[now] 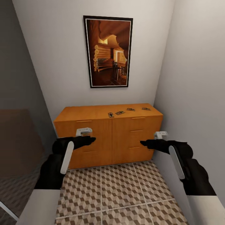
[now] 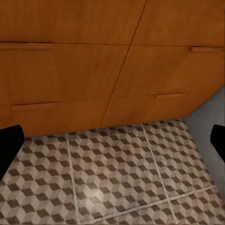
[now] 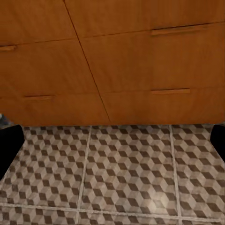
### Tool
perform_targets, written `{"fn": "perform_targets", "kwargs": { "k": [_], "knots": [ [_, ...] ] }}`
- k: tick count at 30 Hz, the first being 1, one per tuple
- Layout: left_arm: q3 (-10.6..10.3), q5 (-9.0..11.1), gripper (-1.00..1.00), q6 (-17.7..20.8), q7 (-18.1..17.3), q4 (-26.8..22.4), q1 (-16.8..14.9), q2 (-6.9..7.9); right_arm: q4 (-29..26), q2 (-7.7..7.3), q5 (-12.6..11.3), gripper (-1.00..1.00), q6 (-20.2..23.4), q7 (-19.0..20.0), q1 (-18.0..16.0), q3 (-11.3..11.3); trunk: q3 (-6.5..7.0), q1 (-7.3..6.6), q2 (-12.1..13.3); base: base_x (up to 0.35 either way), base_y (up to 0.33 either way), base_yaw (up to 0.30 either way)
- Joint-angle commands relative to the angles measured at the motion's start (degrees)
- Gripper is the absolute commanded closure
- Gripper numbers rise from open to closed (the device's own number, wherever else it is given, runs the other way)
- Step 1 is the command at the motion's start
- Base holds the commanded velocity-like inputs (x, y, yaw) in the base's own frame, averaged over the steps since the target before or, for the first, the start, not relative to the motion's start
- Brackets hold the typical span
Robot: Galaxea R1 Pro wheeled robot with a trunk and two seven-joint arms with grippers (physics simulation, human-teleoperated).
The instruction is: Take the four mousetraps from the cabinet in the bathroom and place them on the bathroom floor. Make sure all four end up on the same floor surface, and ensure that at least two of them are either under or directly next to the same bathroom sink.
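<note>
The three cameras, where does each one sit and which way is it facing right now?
Head view: on the robot's head, looking forward and down at the cabinet, four mousetraps on its top, a framed picture; both arms show, left gripper, right gripper.
Left wrist view: near the left gripper, facing cabinet drawers and bathroom floor; dark fingertips at the edges.
Right wrist view: likewise, from the right arm.
Both wrist views share cabinet front and floor.

A framed cabin picture (image 1: 108, 51) hangs on the pale wall (image 1: 56, 62).
</note>
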Motion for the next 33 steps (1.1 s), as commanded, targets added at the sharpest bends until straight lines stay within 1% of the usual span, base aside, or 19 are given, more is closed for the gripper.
{"fn": "perform_targets", "kwargs": {
  "k": [1, 6, 9, 13, 16, 17, 18, 19, 22, 25, 28, 31, 33],
  "knots": [
    [0.0, 0.4, -1.00, 0.3, 0.0, 0.0, -1.0, -0.02, 0.0, -0.04, -0.5, -1.00, 0.3, 0.1, -0.9, 0.0, -0.07, 0.00, 0.0, 0.000, 0.000, 0.000],
    [0.1, 1.2, -1.00, 0.3, 0.0, 0.3, -5.5, -0.02, 0.0, 0.01, -1.1, -1.00, 0.5, 0.6, -5.2, -0.1, -0.07, 0.00, 0.0, 0.000, 0.000, 0.000],
    [0.1, 1.4, -1.00, 0.3, 0.0, 1.4, -8.5, -0.03, 0.2, 0.05, -1.3, -1.00, 0.5, 0.7, -8.0, -0.1, -0.07, 0.00, 0.0, 0.000, 0.000, 0.000],
    [0.2, 1.5, -1.00, 0.3, 0.0, 4.4, -12.9, -0.03, 0.9, 0.13, -1.3, -1.00, 0.5, 0.4, -11.8, 0.0, -0.07, 0.00, 0.0, 0.000, 0.000, 0.000],
    [0.4, 1.6, -1.00, 0.2, 0.0, 7.8, -16.0, 0.02, 2.5, 0.21, -1.2, -1.00, 0.5, -0.7, -14.3, 0.0, -0.07, 0.00, 0.0, 0.000, 0.000, 0.000],
    [0.5, 1.5, -1.00, 0.2, 0.0, 9.2, -17.0, 0.02, 3.3, 0.24, -1.2, -1.00, 0.5, -1.3, -15.1, 0.0, -0.07, 0.00, 0.0, 0.000, 0.000, 0.000],
    [0.5, 1.5, -1.00, 0.1, 0.0, 12.1, -19.0, 0.04, 5.0, 0.33, -1.2, -1.00, 0.3, -3.1, -17.0, 0.0, -0.07, 0.00, 0.0, 0.000, 0.000, 0.000],
    [0.6, 1.5, -1.00, 0.0, 0.1, 15.6, -21.5, 0.11, 7.4, 0.41, -1.2, -1.00, 0.1, -6.3, -19.5, 0.1, -0.07, 0.00, 0.0, 0.000, 0.000, 0.000],
    [0.6, 1.5, -1.00, -0.2, 0.1, 20.0, -24.4, 0.28, 11.0, 0.44, -1.1, -1.00, -0.4, -11.2, -22.8, 0.2, -0.07, 0.00, 0.0, 0.000, 0.000, 0.000],
    [0.7, 1.4, -1.00, -0.3, 0.5, 23.0, -26.9, 0.53, 14.4, 0.36, -1.0, -1.00, -1.5, -15.1, -25.6, 0.2, -0.07, 0.00, 0.0, 0.000, 0.000, 0.000],
    [1.0, 1.4, -1.00, -0.4, 1.6, 24.9, -30.0, 0.88, 17.7, 0.38, -1.1, -1.00, -3.2, -17.6, -28.7, 0.2, -0.07, 0.00, 0.0, 0.000, 0.000, 0.000],
    [1.9, 1.4, -1.00, -0.4, 3.1, 26.3, -33.9, 1.06, 20.7, 0.52, -1.3, -1.00, -4.3, -18.9, -31.7, 0.2, -0.07, 0.00, 0.0, 0.000, 0.000, 0.000],
    [2.7, 1.4, -1.00, -0.4, 4.1, 27.5, -36.6, 1.11, 22.5, 0.87, -1.4, -1.00, -4.7, -19.4, -33.6, 0.2, -0.07, 0.00, 0.0, 0.000, 0.000, 0.000]
  ]
}}
